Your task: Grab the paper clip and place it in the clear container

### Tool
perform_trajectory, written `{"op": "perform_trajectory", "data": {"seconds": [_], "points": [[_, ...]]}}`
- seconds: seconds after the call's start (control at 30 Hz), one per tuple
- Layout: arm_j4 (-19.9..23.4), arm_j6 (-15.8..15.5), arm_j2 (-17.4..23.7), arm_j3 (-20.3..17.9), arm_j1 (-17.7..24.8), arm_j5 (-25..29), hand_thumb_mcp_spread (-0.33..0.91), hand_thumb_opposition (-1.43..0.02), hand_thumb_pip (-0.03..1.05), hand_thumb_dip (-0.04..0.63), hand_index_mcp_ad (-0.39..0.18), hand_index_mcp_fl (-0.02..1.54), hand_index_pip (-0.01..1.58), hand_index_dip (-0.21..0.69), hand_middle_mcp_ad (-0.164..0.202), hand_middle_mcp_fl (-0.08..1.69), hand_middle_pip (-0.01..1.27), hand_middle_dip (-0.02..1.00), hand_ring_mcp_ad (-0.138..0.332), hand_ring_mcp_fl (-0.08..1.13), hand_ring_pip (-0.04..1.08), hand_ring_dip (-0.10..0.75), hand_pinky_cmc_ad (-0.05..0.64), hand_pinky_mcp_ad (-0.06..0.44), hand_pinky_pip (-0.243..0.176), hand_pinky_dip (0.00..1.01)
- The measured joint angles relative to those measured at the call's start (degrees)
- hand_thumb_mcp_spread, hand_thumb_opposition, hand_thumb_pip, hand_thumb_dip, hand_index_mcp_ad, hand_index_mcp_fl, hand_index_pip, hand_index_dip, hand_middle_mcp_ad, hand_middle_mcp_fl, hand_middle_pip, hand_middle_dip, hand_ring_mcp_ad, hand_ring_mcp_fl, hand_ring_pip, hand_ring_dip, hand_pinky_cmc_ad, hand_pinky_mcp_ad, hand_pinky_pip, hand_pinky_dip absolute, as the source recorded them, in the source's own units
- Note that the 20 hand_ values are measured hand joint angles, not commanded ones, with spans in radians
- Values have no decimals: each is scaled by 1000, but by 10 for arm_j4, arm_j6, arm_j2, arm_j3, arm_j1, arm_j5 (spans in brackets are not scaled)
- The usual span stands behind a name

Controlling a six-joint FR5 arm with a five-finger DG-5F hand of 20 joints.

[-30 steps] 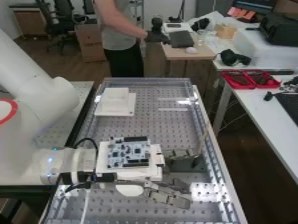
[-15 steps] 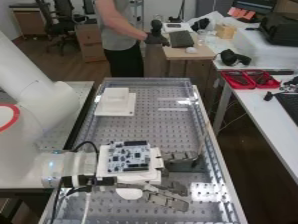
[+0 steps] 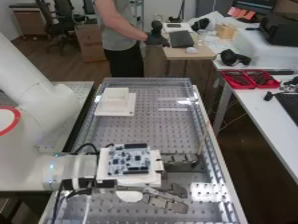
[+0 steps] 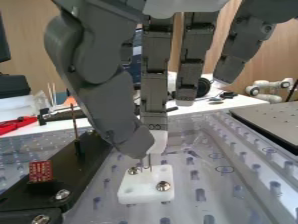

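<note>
The hand [image 3: 167, 203] is low in the high view's frame, just below and right of centre, at the end of the white arm [image 3: 36, 95] that comes in from the left edge. I cannot tell how far open it is, nor whether it has hold of the paper clip. A blue and white circuit board [image 3: 130, 161] with black connector strips lies over the wrist, left of the hand.

In the wrist view the hand [image 4: 100, 65] hides part of the paper clip [image 4: 150, 161], whose thin metal wires stand upright over a small white block [image 4: 145, 192] with metal screws. Beside the block is a black base [image 4: 80, 167], bearing a small red board [image 4: 40, 171] with rows of pale marks and an upright thin stick [image 4: 74, 121].

Farther out, in the high view, a stepped white block [image 3: 116, 103] lies on the perforated bench top [image 3: 149, 127], above and left of the frame's centre. At the right, red trays [image 3: 237, 80] stand on a white table [image 3: 266, 115]. Orange paper notes [image 3: 243, 12] show near the upper right corner.
</note>
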Motion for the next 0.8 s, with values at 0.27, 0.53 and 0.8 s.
{"op": "perform_trajectory", "data": {"seconds": [0.27, 0.53, 0.8], "points": [[5, 2, -2, 0, 1, -1, 661, -1025, 649, 284, -145, 119, 164, -182, -54, 892, 682, 672, 63, 459, 98, 387, 417, 262, 66, 195], [55, 19, 4, -19, 0, 2, 672, -1070, 648, 284, -145, 223, 164, -182, -51, 963, 709, 670, 65, 524, 96, 391, 429, 262, 75, 194], [103, 43, 23, -39, 0, 8, 681, -1084, 646, 283, -141, 340, 131, -182, -17, 997, 675, 654, 63, 632, 105, 415, 464, 265, 99, 195]]}}
